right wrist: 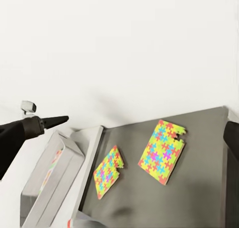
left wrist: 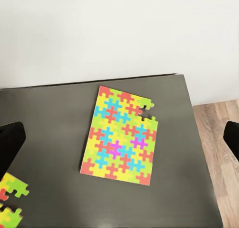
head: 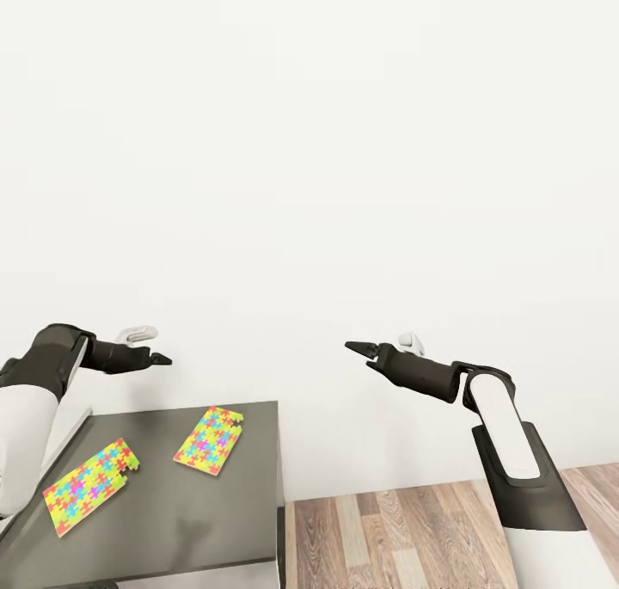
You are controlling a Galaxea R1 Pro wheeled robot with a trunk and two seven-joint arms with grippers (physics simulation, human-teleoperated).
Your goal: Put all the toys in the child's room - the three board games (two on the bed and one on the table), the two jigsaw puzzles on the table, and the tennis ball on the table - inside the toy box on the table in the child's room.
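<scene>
Two jigsaw puzzles lie flat on the dark grey end of the worktop, well apart from each other. The right puzzle sits nearer the far edge, its notched corner pointing toward the wall; the left puzzle lies nearer the robot, its notch toward the other sheet. Both are made of yellow, pink, blue and green interlocking pieces.

In the right wrist view, the toy box stands on the light grey part of the worktop, left of the puzzles, with something multicoloured inside that is too narrow a strip to make out.

The left gripper hangs above the far left part of the dark top, empty, its fingers spread wide at the edges of the left wrist view. The right gripper hovers in the air to the right of the worktop, over the wooden floor, holding nothing; whether it is released or clenched I cannot tell. A plain white wall stands behind.
</scene>
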